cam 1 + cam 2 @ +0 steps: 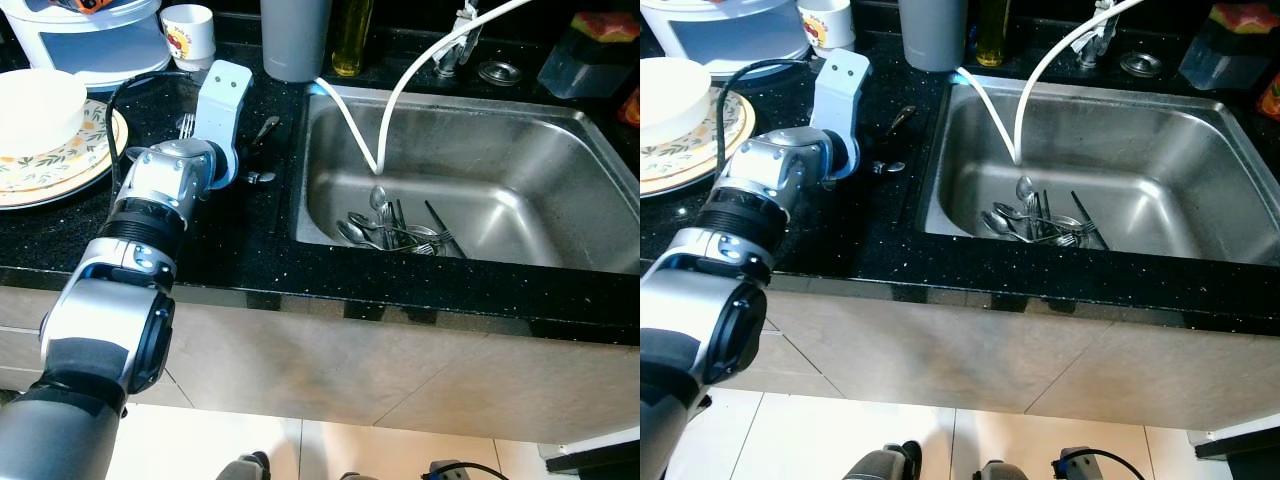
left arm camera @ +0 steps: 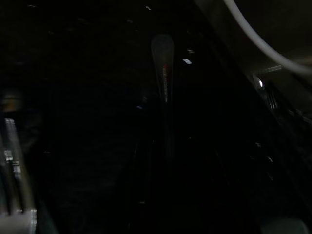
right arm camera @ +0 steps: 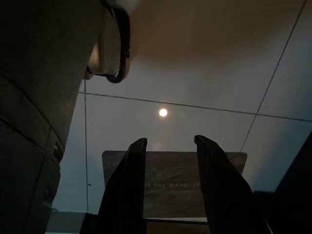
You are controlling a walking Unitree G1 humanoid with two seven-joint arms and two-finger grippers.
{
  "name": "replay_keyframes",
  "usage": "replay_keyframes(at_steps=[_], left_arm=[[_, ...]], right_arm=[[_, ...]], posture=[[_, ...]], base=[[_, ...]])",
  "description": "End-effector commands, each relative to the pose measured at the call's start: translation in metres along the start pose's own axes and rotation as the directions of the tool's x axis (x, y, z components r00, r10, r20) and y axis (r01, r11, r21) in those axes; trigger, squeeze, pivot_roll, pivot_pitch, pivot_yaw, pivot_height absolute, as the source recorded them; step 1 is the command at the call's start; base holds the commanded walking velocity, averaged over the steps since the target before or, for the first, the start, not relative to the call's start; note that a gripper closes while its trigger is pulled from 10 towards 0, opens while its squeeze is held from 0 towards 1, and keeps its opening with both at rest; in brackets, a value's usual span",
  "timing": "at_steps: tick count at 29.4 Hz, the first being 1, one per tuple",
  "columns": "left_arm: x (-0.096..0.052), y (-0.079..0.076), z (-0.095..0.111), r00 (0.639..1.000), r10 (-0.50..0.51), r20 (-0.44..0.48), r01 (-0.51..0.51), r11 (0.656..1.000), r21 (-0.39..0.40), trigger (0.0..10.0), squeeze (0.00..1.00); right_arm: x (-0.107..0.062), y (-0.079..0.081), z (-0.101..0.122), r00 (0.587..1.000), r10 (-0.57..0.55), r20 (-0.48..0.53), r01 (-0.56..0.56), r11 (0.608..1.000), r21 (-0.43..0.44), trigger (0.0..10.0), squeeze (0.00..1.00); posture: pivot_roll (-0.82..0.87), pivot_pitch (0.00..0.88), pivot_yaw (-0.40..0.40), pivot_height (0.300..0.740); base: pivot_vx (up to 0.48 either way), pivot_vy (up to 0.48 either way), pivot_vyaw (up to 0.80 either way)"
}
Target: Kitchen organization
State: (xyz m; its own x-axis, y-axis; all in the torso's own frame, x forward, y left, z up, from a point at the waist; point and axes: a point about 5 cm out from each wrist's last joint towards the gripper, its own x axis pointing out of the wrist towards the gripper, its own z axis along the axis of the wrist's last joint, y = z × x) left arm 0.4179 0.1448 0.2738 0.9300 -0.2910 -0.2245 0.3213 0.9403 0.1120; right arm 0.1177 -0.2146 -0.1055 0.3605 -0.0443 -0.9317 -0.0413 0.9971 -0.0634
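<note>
My left arm reaches over the black counter [image 1: 250,270], just left of the steel sink [image 1: 560,130]. Its white housing [image 1: 222,95] stands up, and the left gripper [image 1: 258,152] points toward the sink rim, black against the black stone. A slim metal utensil handle [image 2: 162,63] lies straight ahead in the dark left wrist view. A fork [image 1: 185,123] rests beside the housing. Several spoons and forks [image 1: 395,230] are piled on the sink floor. My right gripper [image 3: 168,141] hangs open over the floor tiles, with nothing between its fingers.
Stacked patterned plates [image 1: 70,160] with a white bowl [image 1: 35,105] sit at the left. A mug [image 1: 188,35], a grey container [image 1: 295,40] and an oil bottle [image 1: 352,35] line the back. A white hose [image 1: 395,95] drops from the tap into the sink.
</note>
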Motion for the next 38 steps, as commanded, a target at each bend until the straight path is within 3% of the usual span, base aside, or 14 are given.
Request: replay_keyframes(at_steps=[1,7,10,15,18,21,22,23,24,25,30,35,37,38], left_arm=[[-0.003,0.008,0.003,0.999,0.024,0.03,-0.023,1.0,-0.017,0.0,0.0],[-0.018,0.019,0.036,0.982,0.089,0.168,-0.087,0.996,-0.019,0.0,0.0],[-0.035,0.02,0.066,0.955,0.089,0.284,-0.089,0.996,-0.012,0.0,0.0],[-0.052,0.0,0.094,0.891,-0.059,0.45,0.099,0.993,-0.064,0.0,0.0],[-0.058,-0.018,0.096,0.824,-0.156,0.545,0.219,0.974,-0.051,0.0,0.0],[-0.061,-0.028,0.093,0.792,-0.205,0.574,0.272,0.962,-0.031,0.8,0.0],[-0.063,-0.034,0.091,0.778,-0.232,0.583,0.299,0.954,-0.019,2.4,0.0],[-0.063,-0.034,0.091,0.778,-0.232,0.583,0.299,0.954,-0.019,2.4,0.0],[-0.066,-0.043,0.088,0.751,-0.284,0.596,0.355,0.935,-0.002,4.9,0.0],[-0.072,-0.052,0.084,0.719,-0.335,0.609,0.401,0.916,0.03,10.0,0.0],[-0.092,-0.07,0.071,0.611,-0.478,0.631,0.546,0.832,0.101,10.0,0.0],[-0.098,-0.074,0.06,0.577,-0.526,0.625,0.583,0.801,0.135,10.0,0.0],[-0.105,-0.077,0.051,0.526,-0.586,0.616,0.625,0.758,0.187,10.0,0.0],[-0.105,-0.077,0.051,0.526,-0.586,0.616,0.625,0.758,0.187,10.0,0.0]], right_arm=[[-0.001,-0.001,-0.007,1.0,-0.007,-0.02,0.007,1.0,0.011,10.0,0.0],[0.0,0.0,-0.005,1.0,-0.004,-0.018,0.004,1.0,0.012,10.0,0.0],[0.001,0.004,0.005,1.0,0.001,-0.007,-0.001,1.0,0.008,10.0,0.0],[0.001,0.004,0.004,1.0,0.002,-0.008,-0.002,1.0,0.005,10.0,0.0],[0.0,0.004,-0.003,1.0,0.003,-0.014,-0.003,1.0,0.007,10.0,0.0],[0.0,0.004,-0.004,1.0,0.004,-0.015,-0.003,1.0,0.008,10.0,0.0],[0.0,0.004,-0.004,1.0,0.003,-0.015,-0.003,1.0,0.008,10.0,0.0],[0.0,0.004,-0.004,1.0,0.003,-0.015,-0.003,1.0,0.008,10.0,0.0],[0.0,0.003,-0.005,1.0,0.002,-0.018,-0.002,1.0,0.007,10.0,0.0],[0.0,0.002,-0.006,1.0,0.001,-0.02,-0.001,1.0,0.007,10.0,0.0],[0.0,0.0,-0.006,1.0,-0.006,-0.021,0.006,1.0,0.008,10.0,0.0],[0.0,0.0,-0.005,1.0,-0.006,-0.017,0.007,1.0,0.008,10.0,0.0],[0.0,0.001,-0.003,1.0,-0.005,-0.014,0.006,1.0,0.009,10.0,0.0],[0.0,0.001,-0.003,1.0,-0.005,-0.014,0.006,1.0,0.009,10.0,0.0]], posture=[[0.05,0.136,-0.031,0.74],[0.06,0.137,-0.034,0.74],[0.07,0.133,-0.038,0.74],[0.07,0.124,-0.037,0.74],[0.08,0.121,-0.038,0.74],[0.08,0.12,-0.038,0.74],[0.08,0.118,-0.04,0.74],[0.08,0.118,-0.04,0.74],[0.08,0.117,-0.042,0.74],[0.08,0.116,-0.043,0.74],[0.08,0.111,-0.045,0.74],[0.08,0.109,-0.047,0.74],[0.08,0.11,-0.048,0.74],[0.08,0.11,-0.048,0.74]], base=[[0.0,0.0,0.0],[0.0,0.0,0.0],[0.0,0.0,0.0],[0.0,0.0,0.0],[0.0,0.0,0.0],[0.0,0.0,0.0],[0.0,0.0,0.0],[0.0,0.0,0.0],[0.0,0.0,0.0],[0.0,0.0,0.0],[0.0,0.0,0.0],[0.0,0.0,0.0],[0.0,0.0,0.0],[0.0,0.0,0.0]])
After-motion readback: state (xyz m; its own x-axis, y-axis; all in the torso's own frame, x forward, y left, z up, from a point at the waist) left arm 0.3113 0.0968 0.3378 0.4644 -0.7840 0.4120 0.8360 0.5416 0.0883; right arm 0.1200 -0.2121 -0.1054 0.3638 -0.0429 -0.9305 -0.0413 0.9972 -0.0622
